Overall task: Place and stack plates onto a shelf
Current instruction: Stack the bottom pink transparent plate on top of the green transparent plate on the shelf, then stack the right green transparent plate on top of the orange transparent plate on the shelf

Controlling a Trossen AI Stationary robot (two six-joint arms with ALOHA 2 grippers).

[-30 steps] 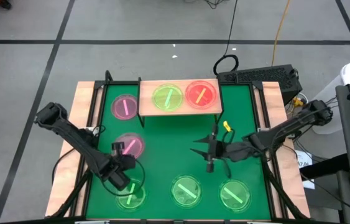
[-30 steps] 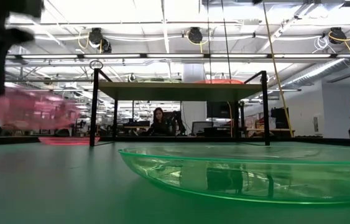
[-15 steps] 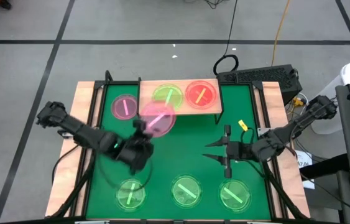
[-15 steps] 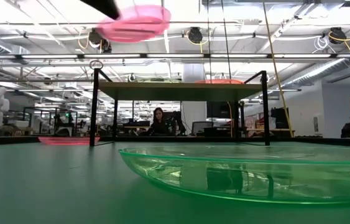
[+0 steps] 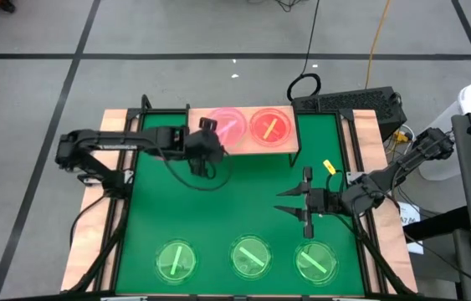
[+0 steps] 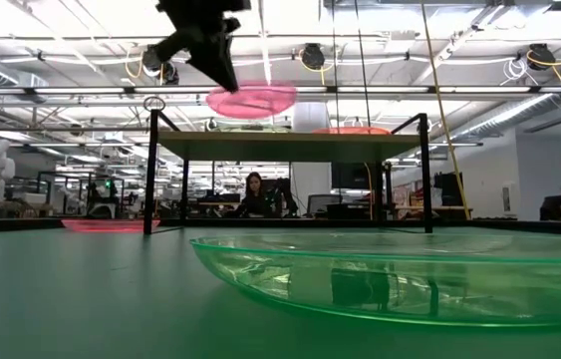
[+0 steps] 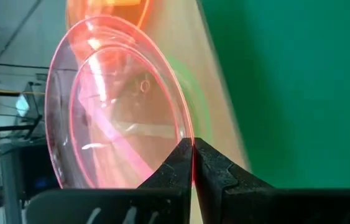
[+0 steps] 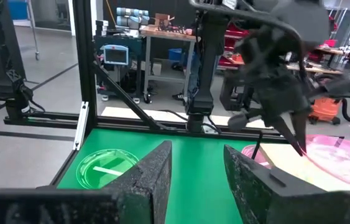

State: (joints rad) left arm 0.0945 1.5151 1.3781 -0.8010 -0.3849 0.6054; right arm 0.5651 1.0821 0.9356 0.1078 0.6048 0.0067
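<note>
My left gripper [image 5: 207,140] is shut on a pink plate [image 5: 227,126] and carries it above the left half of the wooden shelf [image 5: 289,147]. In the low view the pink plate [image 6: 251,100] hovers a little above the shelf board [image 6: 290,146]. A green plate on the shelf lies under it, showing only as a green rim [image 7: 201,99]. A red plate [image 5: 270,126] rests flat on the shelf's right half. My right gripper [image 5: 299,203] hangs open over the mat, right of centre. Three green plates [image 5: 250,256] lie along the near edge. My left gripper pinches the pink plate's rim [image 7: 189,132] between its two fingers [image 7: 221,175], on the side of the plate toward the table's left. The fingers come in at a slant from the left. The plate is lifted clear, nearly level, over the shelf's left half.
Another pink plate [image 6: 111,225] lies on the mat left of the shelf, under my left arm in the high view. The shelf's black legs [image 6: 150,170] stand on the green mat [image 5: 243,192], whose middle is bare. People sit at desks in the room beyond.
My left gripper has lifted the pink plate off the mat's left-centre and swung it up and toward the far edge, to above the shelf's left half. The arm has turned to reach in from the left. My right gripper has drifted slightly toward the right edge.
</note>
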